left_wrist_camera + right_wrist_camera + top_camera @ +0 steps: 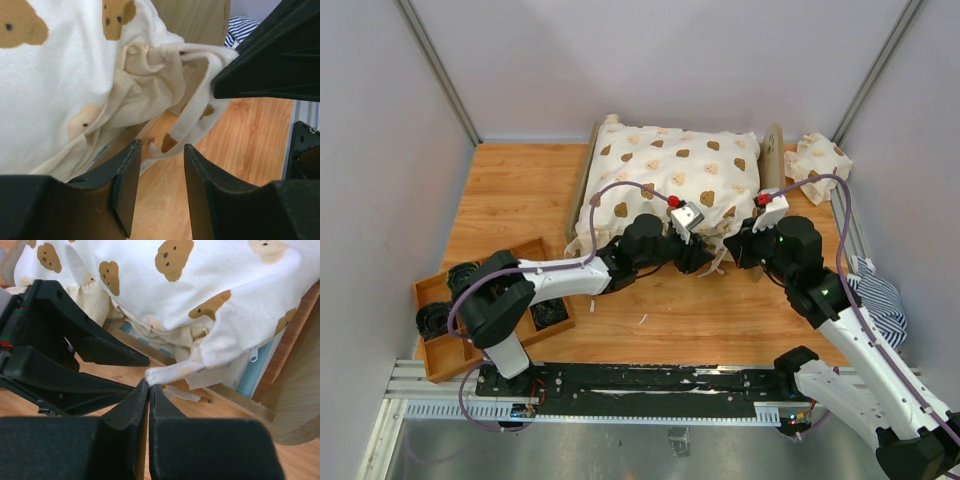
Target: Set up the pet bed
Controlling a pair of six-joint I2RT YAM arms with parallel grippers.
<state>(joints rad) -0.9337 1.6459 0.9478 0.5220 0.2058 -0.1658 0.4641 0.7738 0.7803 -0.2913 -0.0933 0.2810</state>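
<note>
The pet bed (772, 160) stands at the back of the table, its plywood frame bare on both sides of a cream bear-print cover (670, 170). A light blue mattress edge (251, 371) with a zipper shows under the cover, above the plywood side rail (235, 401). My right gripper (149, 385) is shut on the end of the cover's white tie strap (172, 372) at the bed's near corner. Close beside it on the left, my left gripper (161, 148) is open, with a second loose strap (192, 122) just beyond its fingertips and nothing between them.
A small bear-print pillow (817, 165) lies at the back right by the wall. A blue-and-white striped cloth (876, 296) sits at the table's right edge. A wooden tray (438, 352) with black parts is at the front left. The two arms nearly touch at the near corner.
</note>
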